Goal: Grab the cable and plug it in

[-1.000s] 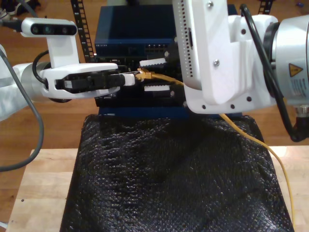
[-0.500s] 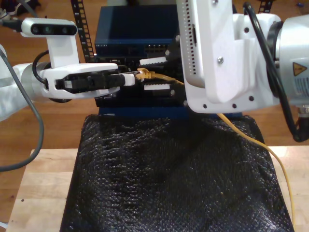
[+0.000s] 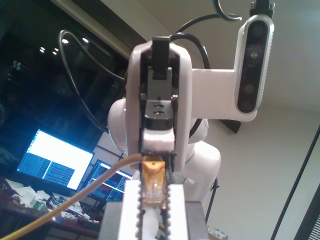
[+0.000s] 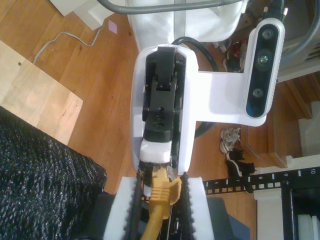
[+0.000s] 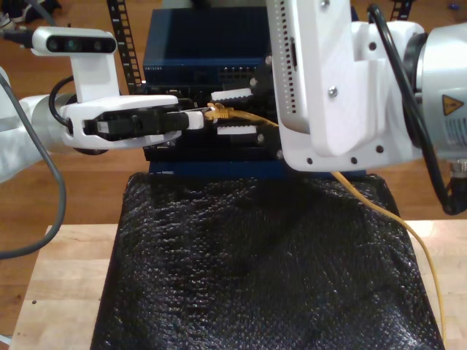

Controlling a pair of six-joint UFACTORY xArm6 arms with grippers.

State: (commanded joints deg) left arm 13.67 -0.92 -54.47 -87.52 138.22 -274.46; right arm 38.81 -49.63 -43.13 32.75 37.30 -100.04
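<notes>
At the exterior view's left, my first tool [image 5: 195, 120] is clenched on the clear plug of the long thin orange-yellow network cable [image 5: 248, 117]. My second tool [image 5: 233, 113] stands released, its 2 serrated fingers [image 4: 192, 210] flanking the plug's boot. The cable trails over the black textured mat [image 5: 255, 277] on the wooden tabletop [image 5: 66, 292].

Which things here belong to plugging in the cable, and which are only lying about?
For the job: cable, my first gripper, my second gripper, blue network switch.
Lying about: black mat, wooden table, monitors, shoes.
</notes>
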